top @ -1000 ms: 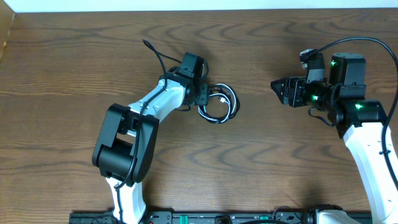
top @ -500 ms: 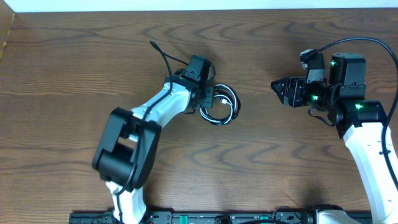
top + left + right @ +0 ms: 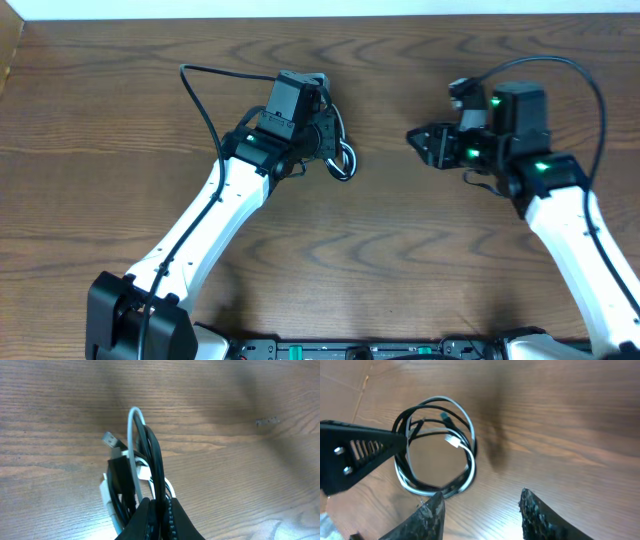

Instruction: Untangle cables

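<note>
The cables, one white and one black, are coiled together in a small bundle [image 3: 343, 158]. My left gripper [image 3: 333, 150] is shut on the coil and holds it lifted, so it hangs edge-on. In the left wrist view the coil [image 3: 134, 467] rises from between the closed fingers [image 3: 159, 510], with a plug end at its left. My right gripper [image 3: 415, 140] is open and empty, to the right of the coil. In the right wrist view the coil [image 3: 468, 467] shows as a ring ahead of the spread fingers [image 3: 480, 510], with the left gripper at its left side.
The brown wooden table [image 3: 420, 250] fills the view. A thick black robot wire [image 3: 200, 95] arcs from the left arm to the back left. A white wall edge runs along the table's far side.
My left gripper has closed on the coil and lifted it up and back, turning it edge-on. My right gripper has moved left, closer to the coil.
</note>
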{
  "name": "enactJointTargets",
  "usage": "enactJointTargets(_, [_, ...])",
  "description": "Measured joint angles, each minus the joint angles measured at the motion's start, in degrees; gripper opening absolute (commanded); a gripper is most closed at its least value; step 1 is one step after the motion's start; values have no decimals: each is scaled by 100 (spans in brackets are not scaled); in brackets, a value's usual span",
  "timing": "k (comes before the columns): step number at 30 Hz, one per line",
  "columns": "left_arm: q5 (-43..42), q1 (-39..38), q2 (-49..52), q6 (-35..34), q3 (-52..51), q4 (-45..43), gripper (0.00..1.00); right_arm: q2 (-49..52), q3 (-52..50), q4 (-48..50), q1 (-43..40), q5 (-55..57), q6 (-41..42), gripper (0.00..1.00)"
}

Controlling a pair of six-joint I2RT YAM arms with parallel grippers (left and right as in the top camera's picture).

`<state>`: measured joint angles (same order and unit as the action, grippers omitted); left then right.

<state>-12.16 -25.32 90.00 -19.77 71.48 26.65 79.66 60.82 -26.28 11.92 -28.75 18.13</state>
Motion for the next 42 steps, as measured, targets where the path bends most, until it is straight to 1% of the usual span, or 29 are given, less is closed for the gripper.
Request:
enactJointTargets(6, [-17,-2,0,-103,0,4,7,981,0,726,507,4,479,48])
enactJointTargets(7, [-20,-2,0,-105,0,-7,7,1213,0,975,616,-7,584,48])
enactJointTargets(15, [-20,-2,0,-125,0,0,7,1969,0,1615,1067,-31,748,49])
enactJointTargets(19, [-22,-2,0,-125,0,0,7,2430,7,2221,1196,-61,782,48])
enactJointTargets(20, [-22,-2,0,-125,0,2,7,2529,9,2297,1222,-72,798,46])
enactJointTargets(22, [-22,-2,0,-125,0,-2,7,2677,11,2354,1270,-92,815,37])
enactJointTargets(23, [-22,-2,0,-125,0,4,7,2715,11,2382,1287,-101,835,31])
enactJointTargets(25, [-22,-2,0,-125,0,0,7,2723,11,2404,1298,-107,866,22])
enactJointTargets(26, [-22,-2,0,-125,0,0,7,2723,11,2424,1298,-107,868,14])
enactJointTargets(28, [-22,-2,0,-125,0,0,8,2723,11,2435,1296,-131,855,2])
enactJointTargets(33, [-20,-2,0,-125,0,0,7,2723,11,2420,1290,-321,868,1])
enactJointTargets(37, [-20,-2,0,-127,0,-2,7,2723,11,2413,1113,-874,866,1])
enactJointTargets(39, [-20,-2,0,-125,0,-7,7,2723,11,2415,866,-1397,859,1])
enactJointTargets(42, [-15,2,0,-125,0,-9,7,2723,11,2420,282,-2743,658,1])
